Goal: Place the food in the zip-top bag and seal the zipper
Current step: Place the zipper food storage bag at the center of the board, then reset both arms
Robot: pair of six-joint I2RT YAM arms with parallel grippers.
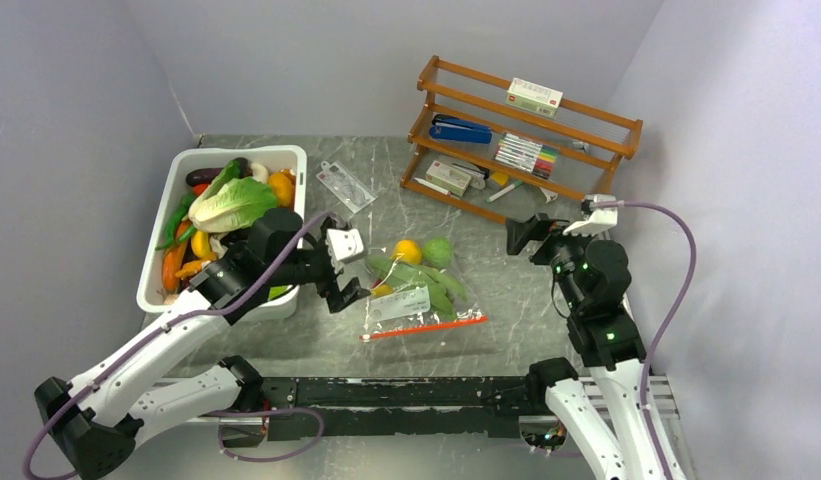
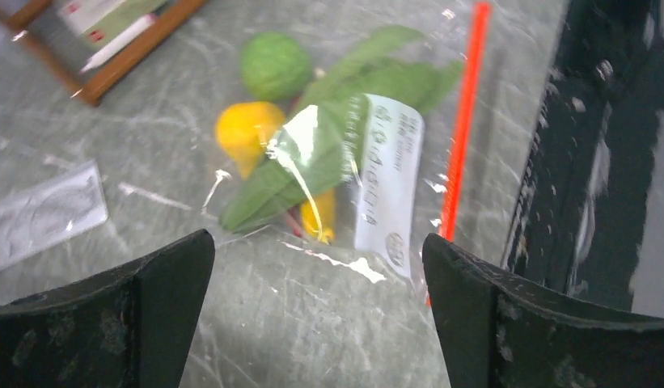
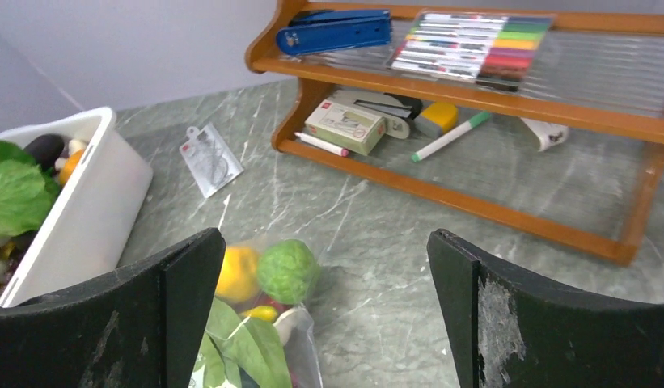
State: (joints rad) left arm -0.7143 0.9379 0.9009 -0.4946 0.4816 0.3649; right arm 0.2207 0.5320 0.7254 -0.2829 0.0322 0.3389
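One zip-top bag (image 2: 385, 186) beside left gripper (image 2: 319, 246).

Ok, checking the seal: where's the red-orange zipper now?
Top view: the zipper lies along the zip-top bag's near edge, mid-table, just right of the left gripper.

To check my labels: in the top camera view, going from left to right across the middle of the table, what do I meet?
White bin → left pincer → zip-top bag → right pincer.
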